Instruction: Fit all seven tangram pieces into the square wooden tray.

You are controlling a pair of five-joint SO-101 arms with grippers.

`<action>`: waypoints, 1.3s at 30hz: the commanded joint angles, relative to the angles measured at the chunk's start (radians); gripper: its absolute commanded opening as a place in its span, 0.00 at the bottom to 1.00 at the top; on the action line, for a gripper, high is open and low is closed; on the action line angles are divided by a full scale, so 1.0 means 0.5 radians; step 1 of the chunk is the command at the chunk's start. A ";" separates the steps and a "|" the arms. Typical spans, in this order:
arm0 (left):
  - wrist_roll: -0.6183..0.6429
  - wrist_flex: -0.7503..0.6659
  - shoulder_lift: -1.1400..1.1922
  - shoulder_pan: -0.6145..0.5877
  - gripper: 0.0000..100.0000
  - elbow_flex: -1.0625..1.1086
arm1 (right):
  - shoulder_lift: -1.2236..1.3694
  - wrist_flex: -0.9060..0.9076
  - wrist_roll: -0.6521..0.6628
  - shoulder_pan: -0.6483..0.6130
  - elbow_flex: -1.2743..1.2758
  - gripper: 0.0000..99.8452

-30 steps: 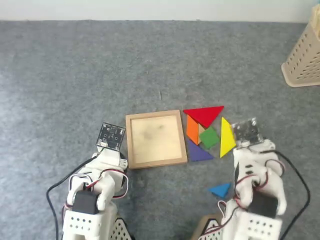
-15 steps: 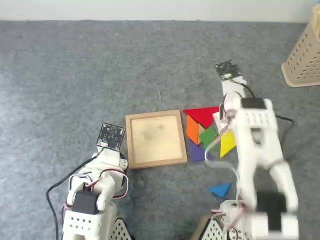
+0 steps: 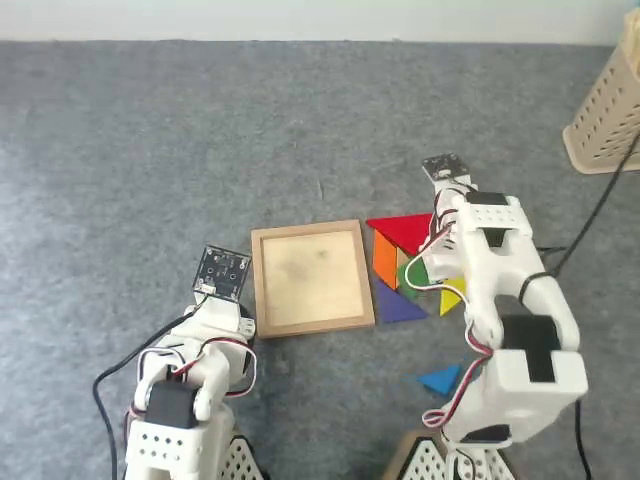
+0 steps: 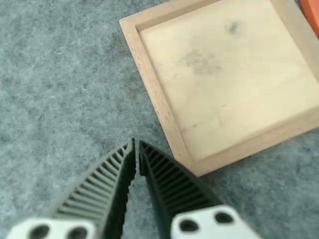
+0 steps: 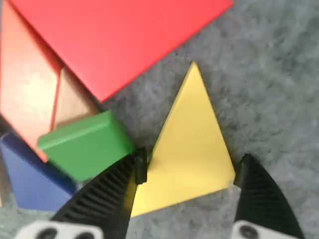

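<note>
Our right gripper [image 5: 192,167] stands wide open and holds nothing. Its 2 fingers straddle the broad end of the yellow triangle [image 5: 192,144], 1 beside each corner, and we cannot tell whether they touch it. The yellow triangle lies flat on the bench [image 3: 150,150], its sharp tip pointing toward the red triangle [image 5: 114,35].

Just beside 1 finger sits the green square [image 5: 87,144], close against the yellow triangle's long edge. Past the green square we see a tan piece [image 5: 72,102], enclosed by the green square, the orange piece [image 5: 27,94] and the red triangle. A dark blue triangle [image 5: 30,184] lies against the green square's other side.

In the high view the right arm stretches over this cluster, which lies just beside the tray's right wall, toward the bench's right edge. A small blue triangle [image 3: 440,379] lies apart from the cluster, nearer the front edge, beside the right arm's base.

The tray [image 4: 148,74] sits flat near the middle of the bench, its floor bare wood.

Our left gripper [image 4: 135,149] has its fingers drawn almost together, with only a hairline gap, and grips nothing. It hangs over the bench just beside the tray's left wall, near the front-left corner.

A cream perforated basket [image 3: 610,110] stands at the bench's far right corner.
</note>
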 commanded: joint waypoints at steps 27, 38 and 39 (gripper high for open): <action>0.015 0.012 -0.043 0.015 0.01 -0.038 | -0.637 0.222 -0.157 0.222 0.003 0.25; 0.015 0.012 -0.043 0.015 0.01 -0.038 | -0.582 -0.091 -0.166 0.269 0.362 0.25; 0.015 0.012 -0.043 0.015 0.01 -0.038 | -0.508 -0.091 -0.160 0.269 0.331 0.25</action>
